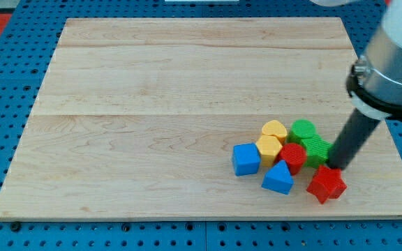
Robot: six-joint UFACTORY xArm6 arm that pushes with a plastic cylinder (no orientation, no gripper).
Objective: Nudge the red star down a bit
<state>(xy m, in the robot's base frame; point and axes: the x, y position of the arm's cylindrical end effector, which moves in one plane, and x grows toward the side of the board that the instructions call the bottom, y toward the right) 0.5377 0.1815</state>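
Red star (pixel 326 184): sitting near the board's (pixel 152 84) bottom right, just right of the blue wedge (pixel 278 178).
My tip (pixel 339 166): resting at the star's upper edge — touching, I'm judging; a bare rod, gripping nothing.
Direction: star lying straight below my tip.
Room: some bare board remaining below — edge nearing.

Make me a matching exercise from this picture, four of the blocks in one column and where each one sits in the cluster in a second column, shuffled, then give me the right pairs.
Things
1. red star
2. blue cube
3. blue triangle block
4. my tip

Places
A. leftmost of the cluster in the view
B. just above the red star, at its top edge
C. nearest the board's bottom-right corner
D. bottom of the cluster, below the small red block

Pairs: 1-C, 2-A, 3-D, 4-B
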